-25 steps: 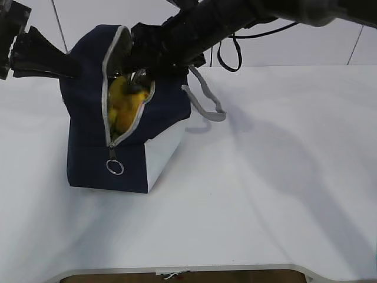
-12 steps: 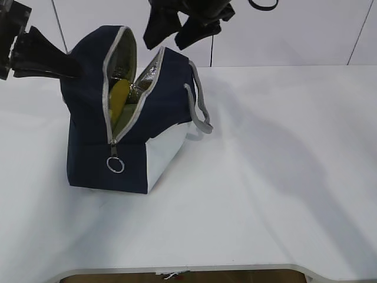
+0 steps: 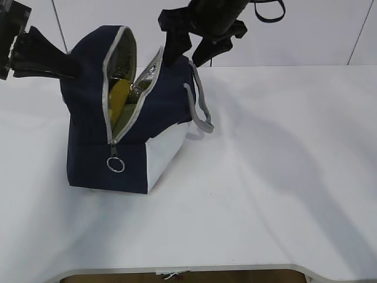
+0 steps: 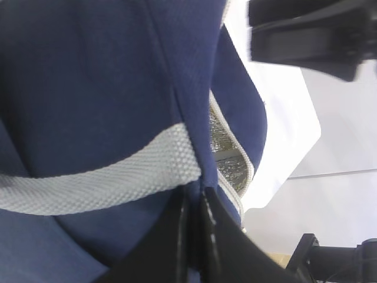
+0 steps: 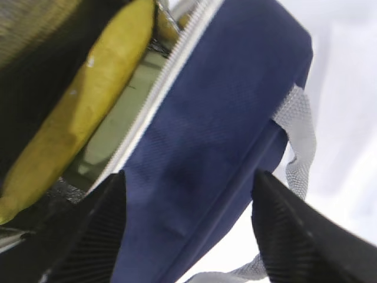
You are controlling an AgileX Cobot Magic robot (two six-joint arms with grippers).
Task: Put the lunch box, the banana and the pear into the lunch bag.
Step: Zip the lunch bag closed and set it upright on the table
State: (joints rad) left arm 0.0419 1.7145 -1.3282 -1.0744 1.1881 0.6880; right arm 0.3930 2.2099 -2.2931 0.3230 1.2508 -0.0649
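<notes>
Exterior view: looking down at a slant across the white surface (image 3: 265, 194) from its near edge, far enough back to take in the whole bag (image 3: 126, 118) with one tool on each side.

Left wrist view: pressed close against the bag's navy cloth (image 4: 88, 76), looking along the left tool (image 4: 194, 236), its fingers closed on the fabric by the grey handle (image 4: 118, 177); open zip mouth beyond, right arm blurred at top right.

Right wrist view: looking down between the spread fingers of the right tool (image 5: 188, 230), very near the bag's mouth, banana (image 5: 82, 100) to its left.

Shared by all three: the zip opening and a grey handle.
</notes>
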